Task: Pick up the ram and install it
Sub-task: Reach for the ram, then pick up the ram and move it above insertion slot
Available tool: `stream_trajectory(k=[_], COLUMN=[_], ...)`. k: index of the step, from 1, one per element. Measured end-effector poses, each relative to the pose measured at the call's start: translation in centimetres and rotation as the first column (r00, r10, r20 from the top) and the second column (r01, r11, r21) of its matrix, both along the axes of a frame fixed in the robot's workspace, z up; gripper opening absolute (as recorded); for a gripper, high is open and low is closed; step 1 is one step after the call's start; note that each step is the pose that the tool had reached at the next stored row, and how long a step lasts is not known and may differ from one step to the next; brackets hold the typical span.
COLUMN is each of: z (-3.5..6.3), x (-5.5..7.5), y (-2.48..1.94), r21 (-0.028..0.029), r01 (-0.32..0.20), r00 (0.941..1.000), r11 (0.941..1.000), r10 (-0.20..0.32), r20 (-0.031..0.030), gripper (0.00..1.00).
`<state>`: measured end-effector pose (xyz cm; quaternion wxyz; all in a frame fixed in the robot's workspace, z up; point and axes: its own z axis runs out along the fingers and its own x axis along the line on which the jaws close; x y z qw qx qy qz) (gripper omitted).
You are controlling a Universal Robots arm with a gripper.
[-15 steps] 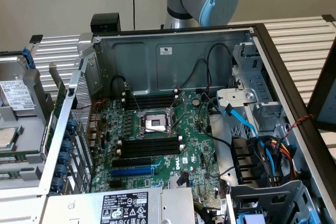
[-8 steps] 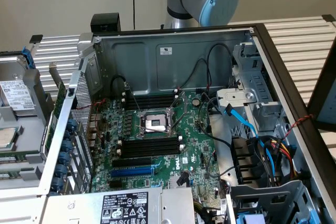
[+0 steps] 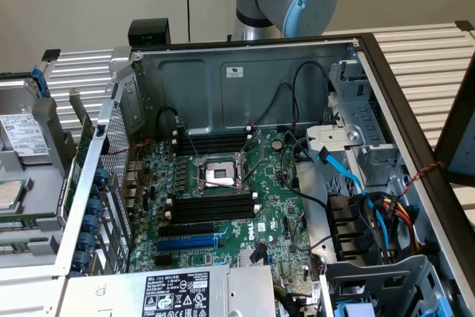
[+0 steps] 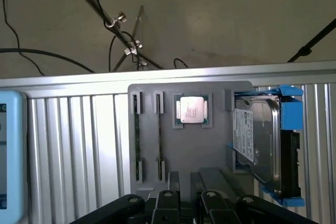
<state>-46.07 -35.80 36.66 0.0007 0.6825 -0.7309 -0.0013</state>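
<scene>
Gripper: its links sit nearest the wrist camera. Its opening width cannot be told, and nothing shows in its grasp. Just beyond, the grey holder gives each part its own recess. The ram stands on edge in a narrow slot, top edge exposed, probably so it can be taken by its faces. Further along lie the processor and the hard drive. In the exterior view the motherboard's black memory slots appear empty, ready to receive it.
</scene>
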Motion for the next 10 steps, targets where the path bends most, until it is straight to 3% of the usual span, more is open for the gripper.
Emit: stream_trajectory(k=[10], z=[0.00], x=[-0.20], y=[-0.14], r21=[0.0000], r01=[0.000], r00=[1.0000], r11=[1.0000], r10=[0.000], r20=[0.0001], gripper=[0.23])
